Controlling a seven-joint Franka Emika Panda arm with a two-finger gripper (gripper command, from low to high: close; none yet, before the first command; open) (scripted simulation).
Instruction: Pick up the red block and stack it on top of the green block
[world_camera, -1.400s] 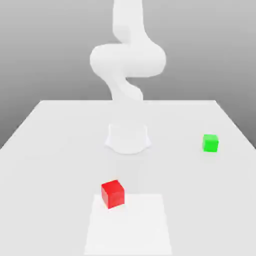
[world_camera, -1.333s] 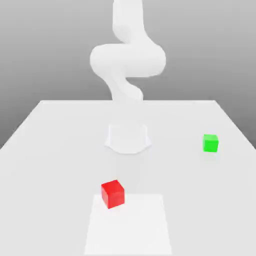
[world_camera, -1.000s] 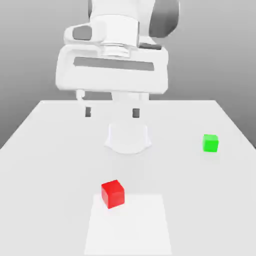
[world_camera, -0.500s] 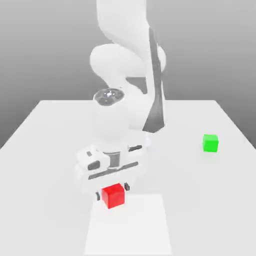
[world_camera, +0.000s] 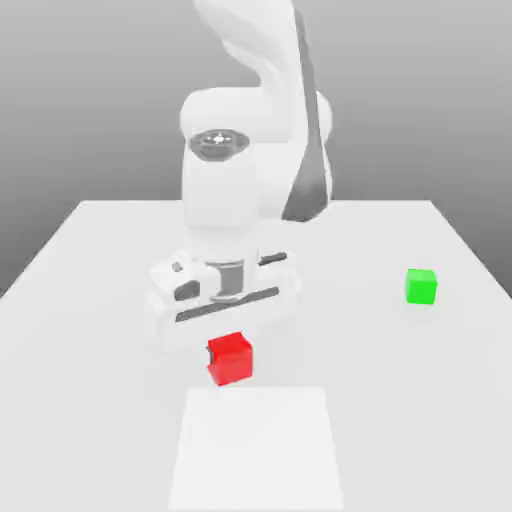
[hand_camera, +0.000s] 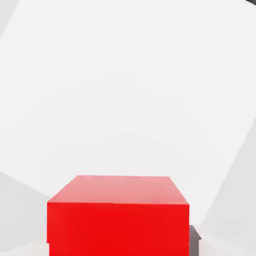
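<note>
You have one red block (world_camera: 230, 359), just left of centre and a little below the middle of the exterior view, clamped in the end effector (world_camera: 229, 352) and clear of the surface (world_camera: 90, 400). In the hand view the red block (hand_camera: 118, 215) sits against a dark fingertip (hand_camera: 195, 239). One green block (world_camera: 421, 286) rests at the exterior view's right, well apart. You see no writing. The surface is plain white with a paler square patch (world_camera: 257, 450); the backdrop is grey.
</note>
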